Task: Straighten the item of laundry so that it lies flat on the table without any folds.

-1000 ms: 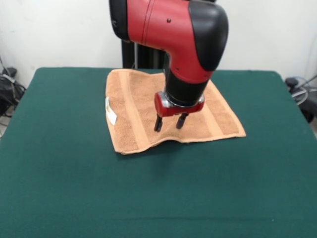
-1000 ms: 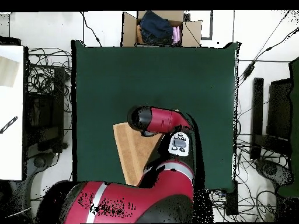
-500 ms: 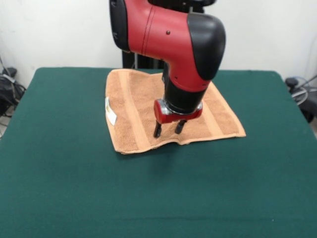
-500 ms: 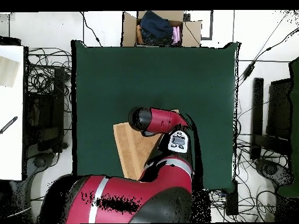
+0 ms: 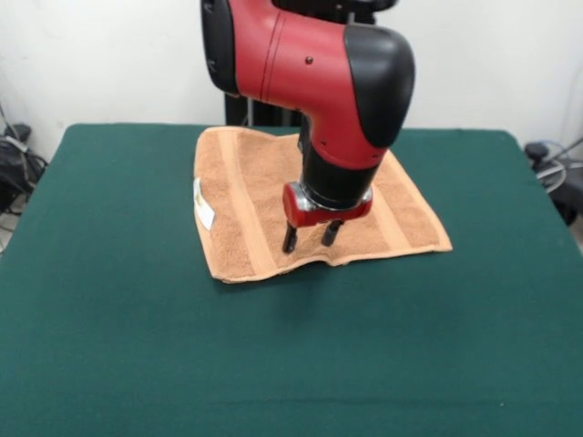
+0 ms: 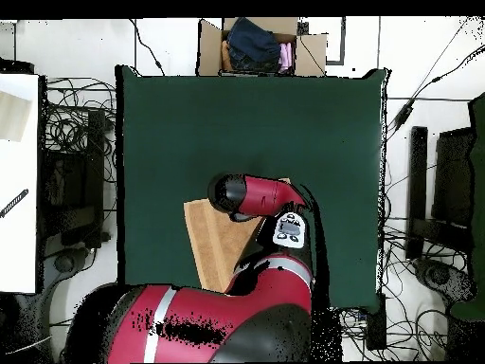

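The tan terry towel (image 5: pixel 246 196) lies spread on the green table (image 5: pixel 118 328) near the robot's side, with a white label (image 5: pixel 204 203) at its left edge. Its near edge humps up slightly in the middle. My gripper (image 5: pixel 309 239) is open, fingers pointing down, just above the towel close to that near edge. In the overhead view the arm covers most of the towel (image 6: pixel 213 237) and hides the gripper.
A cardboard box (image 6: pixel 260 45) with dark clothes stands beyond the table's far edge in the overhead view. Cables and equipment lie on the floor on both sides of the table.
The gripper dropped slightly lower toward the towel's near edge from one second ago. Nothing has moved since half a second ago.
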Robot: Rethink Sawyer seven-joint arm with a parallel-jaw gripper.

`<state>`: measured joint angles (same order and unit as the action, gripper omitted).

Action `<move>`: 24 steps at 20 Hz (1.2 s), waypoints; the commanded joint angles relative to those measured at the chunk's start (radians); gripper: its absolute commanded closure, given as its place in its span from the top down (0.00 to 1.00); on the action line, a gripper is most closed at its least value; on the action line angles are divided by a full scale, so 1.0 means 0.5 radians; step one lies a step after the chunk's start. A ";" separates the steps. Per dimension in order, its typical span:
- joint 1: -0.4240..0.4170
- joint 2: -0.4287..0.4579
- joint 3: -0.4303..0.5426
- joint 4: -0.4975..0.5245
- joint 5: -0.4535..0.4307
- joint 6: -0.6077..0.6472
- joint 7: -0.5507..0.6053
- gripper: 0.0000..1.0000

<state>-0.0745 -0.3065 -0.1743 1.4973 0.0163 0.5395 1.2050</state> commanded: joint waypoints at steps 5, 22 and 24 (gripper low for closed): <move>-0.028 0.085 0.145 -0.034 0.072 -0.176 0.470 1.00; 0.028 -0.528 0.017 0.352 0.059 0.315 0.435 1.00; 0.033 -0.577 0.006 0.409 0.054 0.327 0.446 1.00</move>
<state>-0.0720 -0.5039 -0.1772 1.5674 0.0157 0.5840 1.2053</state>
